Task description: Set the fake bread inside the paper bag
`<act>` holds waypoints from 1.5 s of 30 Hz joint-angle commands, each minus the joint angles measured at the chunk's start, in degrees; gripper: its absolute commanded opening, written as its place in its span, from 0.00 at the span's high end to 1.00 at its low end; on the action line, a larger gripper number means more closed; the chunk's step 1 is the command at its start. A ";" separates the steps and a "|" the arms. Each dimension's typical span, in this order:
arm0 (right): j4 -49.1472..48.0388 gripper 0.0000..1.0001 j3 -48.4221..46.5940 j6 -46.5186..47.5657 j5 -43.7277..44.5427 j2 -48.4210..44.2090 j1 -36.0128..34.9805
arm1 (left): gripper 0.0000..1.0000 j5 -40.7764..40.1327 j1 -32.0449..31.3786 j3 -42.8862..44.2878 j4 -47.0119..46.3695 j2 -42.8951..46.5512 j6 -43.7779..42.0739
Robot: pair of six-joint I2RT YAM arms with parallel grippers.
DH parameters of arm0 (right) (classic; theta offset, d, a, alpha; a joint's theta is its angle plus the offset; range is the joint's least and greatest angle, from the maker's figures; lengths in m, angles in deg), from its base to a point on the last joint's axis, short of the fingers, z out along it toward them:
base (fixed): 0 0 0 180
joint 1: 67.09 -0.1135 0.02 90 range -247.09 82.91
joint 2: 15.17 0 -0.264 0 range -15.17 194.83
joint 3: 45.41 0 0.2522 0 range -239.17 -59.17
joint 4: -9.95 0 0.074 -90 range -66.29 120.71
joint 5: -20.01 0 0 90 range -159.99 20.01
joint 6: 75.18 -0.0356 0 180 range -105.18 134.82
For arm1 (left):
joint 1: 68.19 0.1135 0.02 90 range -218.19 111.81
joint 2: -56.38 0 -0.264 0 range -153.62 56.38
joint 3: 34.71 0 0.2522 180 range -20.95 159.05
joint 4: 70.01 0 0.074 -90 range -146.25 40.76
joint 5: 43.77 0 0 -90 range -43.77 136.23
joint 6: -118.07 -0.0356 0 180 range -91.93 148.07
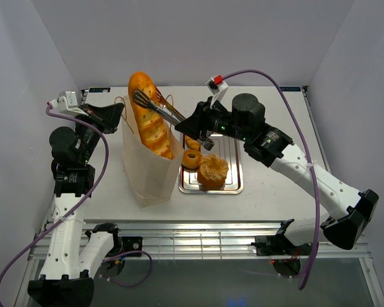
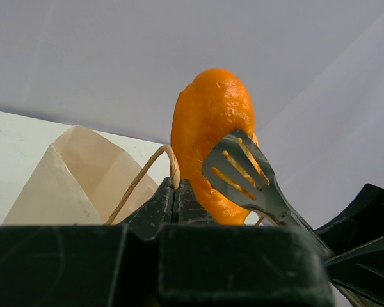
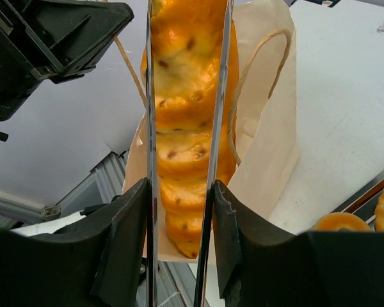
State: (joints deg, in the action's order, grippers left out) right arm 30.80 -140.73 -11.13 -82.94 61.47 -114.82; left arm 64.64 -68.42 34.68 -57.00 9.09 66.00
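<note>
White tabletop boxed by pale blank walls on three sides; arm bases at 6 o'clock. Left of centre, tall cream-beige paper bag (image 1: pixel 147 182) standing mouth up, with silver rectangular tray (image 1: pixel 233 157) just beside it at 3 o'clock. Step in hand, by judgement: loading the first piece. Position: long scored golden baguette (image 1: pixel 148 118) part-way through the bag mouth, lower end inside the paper, a good part of the loaf above the rim. Grip: slotted metal tongs (image 1: pixel 155 105) closed on the loaf's upper half, one blade on each flank in the right wrist view. At 2 o'clock of the bag, right gripper (image 3: pixel 179 240) clamped around the tong arms and squeezing them together. At 10 o'clock of the bag, left gripper (image 2: pixel 176 195) pinched tight on thin looped string handle (image 2: pixel 134 183), apparently to keep the mouth open and the bag steady. Long axis of baguette steep, near upright but tilted: rounded top end up and toward 11 o'clock, lower end down toward 5 o'clock into the bag. Next move, as a guess: lower along that same axis, clear of the near rim and the other handle loop, then ease the tongs apart only after seating the lower end. Bag seemingly about as tall as the loaf, so some crust likely left showing. Risk: bag tipping toward the tray under any sideways push. On the tray, not yet bagged: round crusty bun (image 1: pixel 212 171), ring doughnut (image 1: pixel 191 158), small ridged roll (image 1: pixel 193 144).
</note>
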 commanded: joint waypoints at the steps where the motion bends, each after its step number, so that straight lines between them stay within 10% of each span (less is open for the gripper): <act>1: -3.31 0.66 -0.44 -1.20 0.29 -1.93 -0.53 | 1.00 -0.84 0.05 -0.44 0.05 1.41 -0.67; 14: -0.68 0.45 -0.35 -2.43 1.00 -0.97 -0.79 | 1.00 -1.19 0.05 -0.18 0.40 2.11 -1.46; 45: 4.41 0.39 -7.64 0.55 2.84 1.23 -0.97 | 1.00 -0.92 0.05 -0.35 2.34 2.38 -2.34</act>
State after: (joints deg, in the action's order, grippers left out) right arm 37.25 -143.46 -12.22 -80.60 62.37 -115.56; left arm 64.16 -68.42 33.87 -55.34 10.54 64.67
